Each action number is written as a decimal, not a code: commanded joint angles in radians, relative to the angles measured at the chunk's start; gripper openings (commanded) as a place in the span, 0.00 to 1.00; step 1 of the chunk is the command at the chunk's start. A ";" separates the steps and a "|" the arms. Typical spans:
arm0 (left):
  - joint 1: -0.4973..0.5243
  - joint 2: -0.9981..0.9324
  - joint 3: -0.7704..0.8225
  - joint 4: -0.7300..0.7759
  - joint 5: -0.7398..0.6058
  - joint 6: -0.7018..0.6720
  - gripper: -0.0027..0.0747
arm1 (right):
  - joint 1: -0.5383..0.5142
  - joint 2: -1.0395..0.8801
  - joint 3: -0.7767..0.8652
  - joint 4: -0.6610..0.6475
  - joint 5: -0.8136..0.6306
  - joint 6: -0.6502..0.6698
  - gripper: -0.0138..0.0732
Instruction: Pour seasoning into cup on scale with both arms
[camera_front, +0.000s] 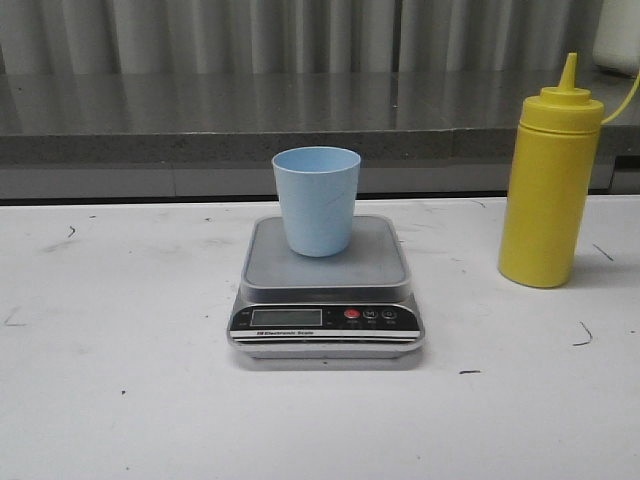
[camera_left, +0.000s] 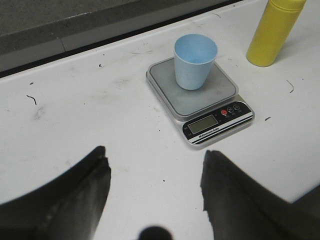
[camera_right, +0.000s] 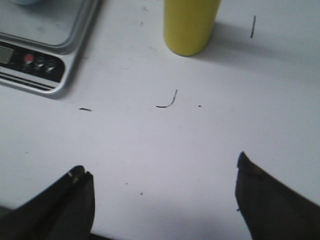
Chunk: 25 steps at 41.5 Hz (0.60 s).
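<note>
The light blue cup (camera_front: 316, 199) stands upright on the silver-grey scale (camera_front: 328, 300) at the table's middle; both also show in the left wrist view, the cup (camera_left: 195, 61) on the scale (camera_left: 200, 102). The yellow seasoning bottle (camera_front: 550, 180) stands upright to the right of the scale, apart from it, and shows in the left wrist view (camera_left: 274, 31) and the right wrist view (camera_right: 190, 24). My left gripper (camera_left: 154, 157) is part open and empty over bare table, short of the scale. My right gripper (camera_right: 162, 172) is open and empty, short of the bottle. Neither gripper shows in the front view.
The white table (camera_front: 120, 330) carries small dark scuff marks. A grey ledge (camera_front: 200, 140) and corrugated wall run along the back. The scale's corner (camera_right: 35, 60) lies to one side in the right wrist view.
</note>
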 joint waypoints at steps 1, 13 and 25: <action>-0.007 -0.002 -0.025 0.000 -0.065 -0.010 0.55 | 0.003 -0.095 -0.036 0.042 -0.002 -0.042 0.84; -0.007 -0.002 -0.025 0.000 -0.065 -0.010 0.55 | 0.003 -0.313 -0.034 0.039 0.092 -0.040 0.84; -0.007 -0.002 -0.025 0.000 -0.065 -0.010 0.55 | 0.003 -0.347 -0.032 0.053 0.090 -0.040 0.84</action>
